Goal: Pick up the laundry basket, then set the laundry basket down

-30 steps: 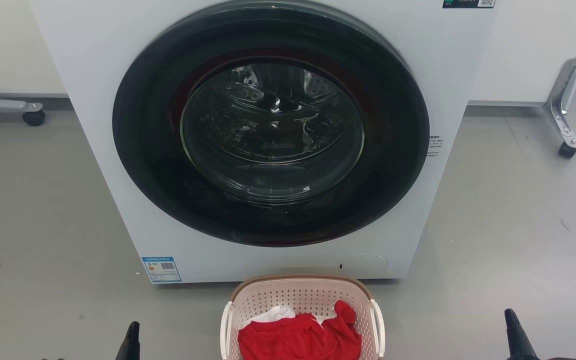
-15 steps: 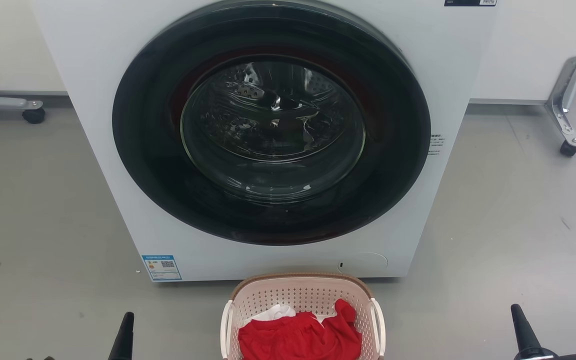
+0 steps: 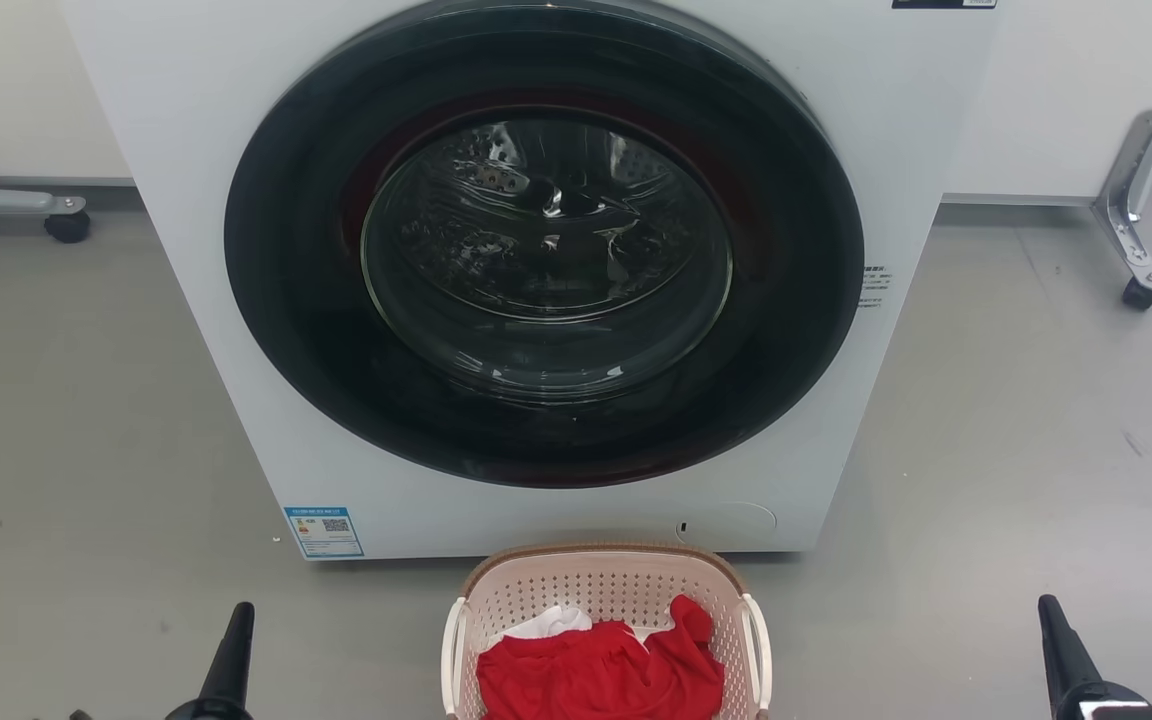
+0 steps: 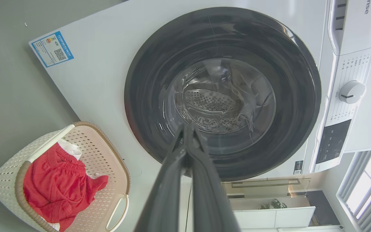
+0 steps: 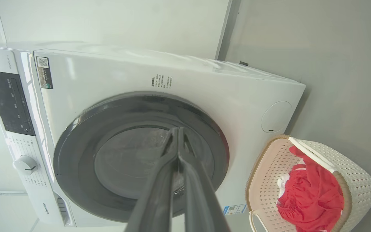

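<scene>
The laundry basket [image 3: 604, 585] stands on the grey floor just in front of the washing machine, at the bottom centre of the head view. It is pale pink-cream and perforated, with a brown rim and white side handles, and holds red clothing [image 3: 601, 675] and a bit of white cloth [image 3: 546, 625]. My left gripper [image 3: 234, 640] is well left of it and my right gripper [image 3: 1058, 630] well right of it, both apart from the basket. Each gripper is shut with nothing in it, fingertips pressed together in the left wrist view [image 4: 187, 129] and the right wrist view [image 5: 176, 132]. The basket [image 4: 8, 167] [image 5: 359, 180] lies off to the side of both.
A white washing machine [image 3: 186, 200] with a shut round dark door [image 3: 546, 250] rises right behind the basket. Frame legs on castors stand at the back left [image 3: 66, 225] and back right [image 3: 1136, 290]. Open grey floor lies on both sides of the basket.
Both grippers have come further up into the head view and spread slightly outward, the left leftward and the right rightward. The basket has stayed put.
</scene>
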Robot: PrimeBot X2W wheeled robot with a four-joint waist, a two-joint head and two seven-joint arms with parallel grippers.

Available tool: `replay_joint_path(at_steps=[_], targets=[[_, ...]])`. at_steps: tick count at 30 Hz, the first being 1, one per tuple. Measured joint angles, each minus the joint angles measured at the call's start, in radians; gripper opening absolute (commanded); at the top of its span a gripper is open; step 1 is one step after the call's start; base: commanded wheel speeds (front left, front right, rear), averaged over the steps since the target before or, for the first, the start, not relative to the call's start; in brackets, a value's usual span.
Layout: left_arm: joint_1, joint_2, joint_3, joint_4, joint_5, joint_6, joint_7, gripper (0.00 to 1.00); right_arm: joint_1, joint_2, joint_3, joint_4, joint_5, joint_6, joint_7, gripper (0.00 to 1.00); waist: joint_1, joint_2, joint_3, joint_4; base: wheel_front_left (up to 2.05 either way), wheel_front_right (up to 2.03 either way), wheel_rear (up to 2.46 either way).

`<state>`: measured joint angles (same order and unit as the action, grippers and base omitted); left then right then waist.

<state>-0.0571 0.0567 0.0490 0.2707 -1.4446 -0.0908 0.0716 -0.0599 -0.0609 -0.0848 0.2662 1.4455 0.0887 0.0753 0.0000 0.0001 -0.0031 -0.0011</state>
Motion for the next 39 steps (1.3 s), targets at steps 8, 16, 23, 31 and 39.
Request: replay_joint_path(at_steps=[8, 16, 23, 31, 39], targets=[[-0.009, -0.009, 0.03, 0.004, -0.105, -0.024, 0.027, 0.0, -0.017, 0.012, -0.033, 0.009, 0.102, 0.019, 0.026, 0.0, 0.0, 0.0, 0.003, 0.001, 0.0, 0.0, 0.0], [-0.021, -0.013, 0.042, 0.007, -0.155, -0.033, 0.042, 0.0, -0.026, 0.017, -0.048, 0.013, 0.15, 0.027, 0.038, 0.0, 0.0, 0.0, 0.004, 0.001, 0.0, 0.0, 0.0], [-0.021, -0.014, 0.042, 0.007, -0.155, -0.033, 0.041, 0.0, -0.029, 0.018, -0.048, 0.013, 0.15, 0.027, 0.038, 0.0, 0.0, 0.0, 0.004, 0.001, 0.0, 0.0, 0.0], [-0.021, -0.014, 0.042, 0.007, -0.155, -0.033, 0.041, 0.0, -0.03, 0.018, -0.048, 0.013, 0.15, 0.027, 0.038, 0.0, 0.0, 0.0, 0.004, 0.001, 0.0, 0.0, 0.0], [-0.021, -0.014, 0.042, 0.007, -0.156, -0.033, 0.041, 0.0, -0.03, 0.018, -0.048, 0.013, 0.15, 0.027, 0.038, 0.0, 0.0, 0.0, 0.004, 0.001, 0.0, 0.0, 0.0]])
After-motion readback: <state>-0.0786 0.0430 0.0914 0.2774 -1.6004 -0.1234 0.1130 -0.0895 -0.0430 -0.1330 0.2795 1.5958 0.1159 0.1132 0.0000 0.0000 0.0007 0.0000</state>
